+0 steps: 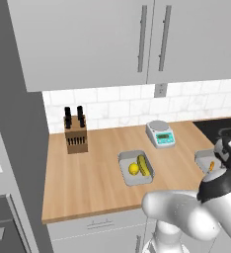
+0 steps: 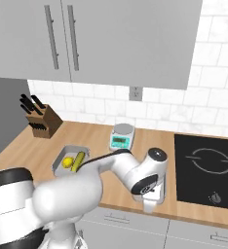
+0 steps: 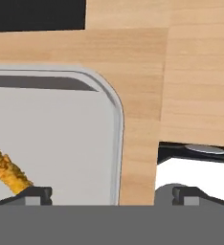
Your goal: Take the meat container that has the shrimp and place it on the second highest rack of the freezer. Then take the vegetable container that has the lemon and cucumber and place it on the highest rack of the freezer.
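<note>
The open, empty gripper (image 3: 111, 194) hangs low over the meat container (image 3: 61, 139), straddling its right rim; the shrimp (image 3: 6, 170) lies at eight o'clock in the hand view. Closing on so thin an edge could tip the tray and spill the shrimp (a judgement only). On the counter (image 1: 88, 173), the vegetable container (image 1: 135, 169) holds the lemon (image 1: 133, 168) beside the cucumber (image 1: 144, 165), at nine o'clock from the arm.

Two containers (image 1: 127, 177) (image 1: 202, 159) — one lemon (image 1: 133, 169), one cucumber (image 1: 144, 165), one shrimp (image 1: 211, 166), one scale (image 1: 161, 133).
</note>
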